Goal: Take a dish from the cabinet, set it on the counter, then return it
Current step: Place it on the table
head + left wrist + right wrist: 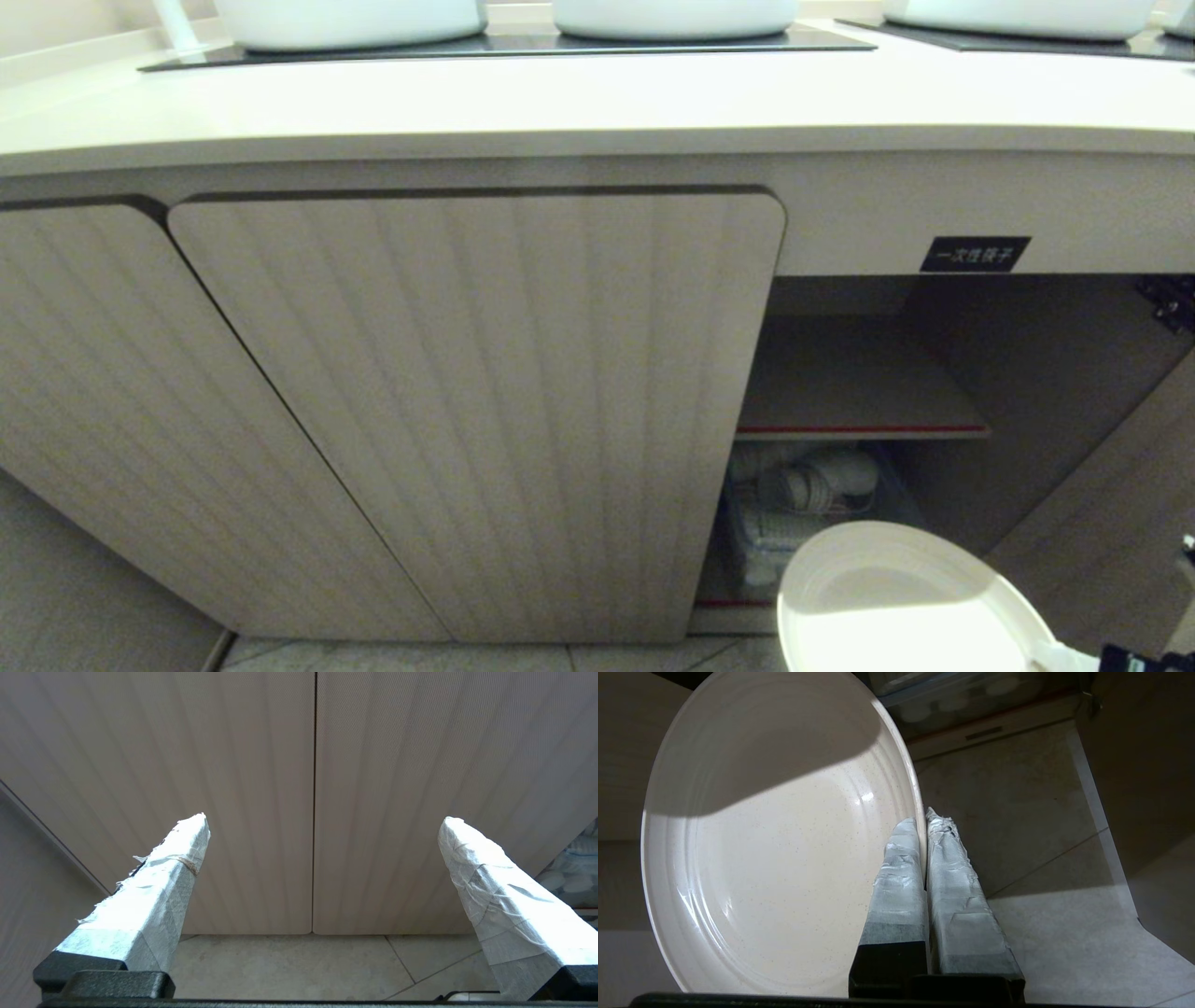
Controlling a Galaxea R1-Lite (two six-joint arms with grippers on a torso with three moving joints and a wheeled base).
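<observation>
Overhead, the counter (579, 103) is stretching across the whole top of the head view, cream-beige with a rounded front edge, and black cooktop panels (504, 42) are sitting in it under large white vessels (350, 19). Below it the cabinet (485, 411) is filling most of the view, pale wood-grain with ribbed, round-cornered doors. Its two left doors are standing shut; the compartment on the right is standing open, its door (1111, 523) swung out at the right edge. A small black label (975, 254) with white characters is sitting above the opening. Inside, one shelf (850, 392) with a red front edge is lying bare, and beneath it a clear bin of white wrapped items (803, 504) is resting on the cabinet floor.

The dish (896, 607), a plain cream-white plate, is hanging in the air in front of the open compartment, low and outside it, over the tiled floor (1041, 933), roughly level, with shadow lying across its far part. The right end effector (924, 816) is grasping the dish: its two tape-wrapped fingers (901, 877) are pressing close together on the rim, one on the inside face and one on the outside.

The left end effector (322, 821) is parked low in front of the shut doors, released, its taped fingers (154, 896) standing wide apart with nothing between them.
</observation>
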